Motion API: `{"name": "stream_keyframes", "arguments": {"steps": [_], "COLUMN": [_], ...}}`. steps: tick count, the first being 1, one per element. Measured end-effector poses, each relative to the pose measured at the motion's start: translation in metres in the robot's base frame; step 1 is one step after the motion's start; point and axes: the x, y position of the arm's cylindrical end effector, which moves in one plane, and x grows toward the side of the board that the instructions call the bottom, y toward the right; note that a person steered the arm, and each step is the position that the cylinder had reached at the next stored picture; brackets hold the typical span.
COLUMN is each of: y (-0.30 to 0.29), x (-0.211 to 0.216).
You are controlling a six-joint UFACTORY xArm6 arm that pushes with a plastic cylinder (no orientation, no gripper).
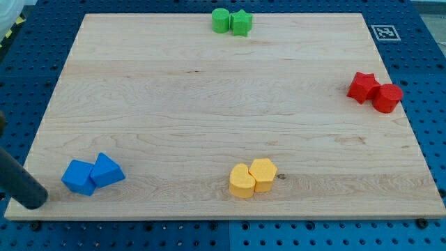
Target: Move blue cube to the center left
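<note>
The blue cube [79, 176] sits near the bottom left corner of the wooden board [209, 97]. A second blue block [106, 169], wedge-like in shape, touches its right side. My dark rod comes in from the view's left edge, and my tip [33, 202] rests on the board to the left of the blue cube and slightly below it, with a small gap between them.
Two green blocks [231, 21] sit together at the top edge. A red star-shaped block [362, 86] and a red block [387, 97] touch at the right edge. Two yellow blocks [252, 178] touch at the bottom centre. A marker tag [384, 31] lies at the top right.
</note>
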Motion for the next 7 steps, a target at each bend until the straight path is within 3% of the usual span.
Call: {"name": "stream_keyframes", "arguments": {"steps": [1, 3, 5, 7], "y": [0.037, 0.039, 0.057, 0.112], "x": [0.0, -0.017, -0.055, -0.11]}}
